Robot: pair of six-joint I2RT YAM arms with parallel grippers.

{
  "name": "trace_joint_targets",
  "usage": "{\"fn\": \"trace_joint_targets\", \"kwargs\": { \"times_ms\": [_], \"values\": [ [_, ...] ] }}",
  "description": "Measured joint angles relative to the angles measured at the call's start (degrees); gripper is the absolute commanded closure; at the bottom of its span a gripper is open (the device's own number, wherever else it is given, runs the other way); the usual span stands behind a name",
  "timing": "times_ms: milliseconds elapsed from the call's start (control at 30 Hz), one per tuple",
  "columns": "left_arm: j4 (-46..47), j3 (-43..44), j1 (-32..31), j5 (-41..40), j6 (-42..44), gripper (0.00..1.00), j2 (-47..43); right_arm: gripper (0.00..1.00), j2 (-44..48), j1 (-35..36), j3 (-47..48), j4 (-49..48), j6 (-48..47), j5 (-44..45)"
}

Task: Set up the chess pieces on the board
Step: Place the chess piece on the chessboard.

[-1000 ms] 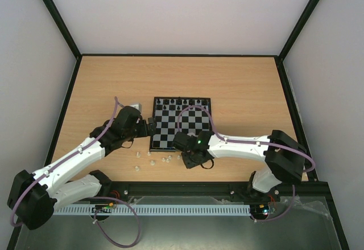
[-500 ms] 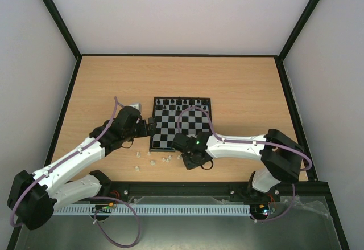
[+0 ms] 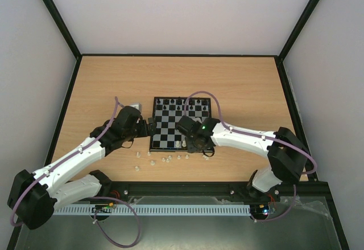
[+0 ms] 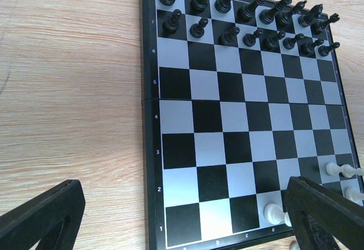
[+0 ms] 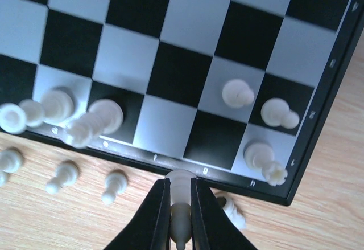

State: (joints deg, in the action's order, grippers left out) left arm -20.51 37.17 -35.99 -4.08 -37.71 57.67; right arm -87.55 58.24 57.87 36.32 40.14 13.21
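Nearest the arm bases, a loose row of small white pieces (image 3: 165, 159) lies on the wooden tabletop (image 3: 244, 85) just in front of the board (image 3: 168, 130); in the right wrist view most of them stand upright, close to the board's near border. Right at that border the right gripper (image 5: 181, 183) has its two fingers pinched narrow on a single white bishop (image 5: 181, 218), whose head with a small tip shows between the fingertips, over the lettered edge strip near the right-hand corner. Whether the bishop touches anything below cannot be told. Just past it, a few white chessmen (image 5: 236, 93) stand on the two nearest ranks, three clustered toward the right corner and others further left, one of those blurred and leaning. To the left of the board, about halfway along its side, the left gripper (image 4: 185, 187) hangs with its fingers spread wide apart and no piece between them. At the far side, the black pieces (image 4: 244, 19) stand upright in two full rows on the last two ranks.
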Motion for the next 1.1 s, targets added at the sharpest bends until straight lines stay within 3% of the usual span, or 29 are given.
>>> {"fn": "trace_joint_targets", "kwargs": {
  "times_ms": [633,1000,1100],
  "values": [
    [0.0,-0.6,0.0,0.0,0.0,0.00,0.2,0.90,-8.3,-2.8,4.3,-2.0,-6.3,-1.0],
    [0.0,-0.7,0.0,-0.3,0.0,0.00,0.2,0.66,-8.8,-3.5,4.6,-3.1,-7.0,-1.9],
    [0.0,-0.7,0.0,-0.5,0.0,0.01,0.2,0.64,-7.6,-3.1,4.7,-2.9,-6.8,-2.2]
  ]
}}
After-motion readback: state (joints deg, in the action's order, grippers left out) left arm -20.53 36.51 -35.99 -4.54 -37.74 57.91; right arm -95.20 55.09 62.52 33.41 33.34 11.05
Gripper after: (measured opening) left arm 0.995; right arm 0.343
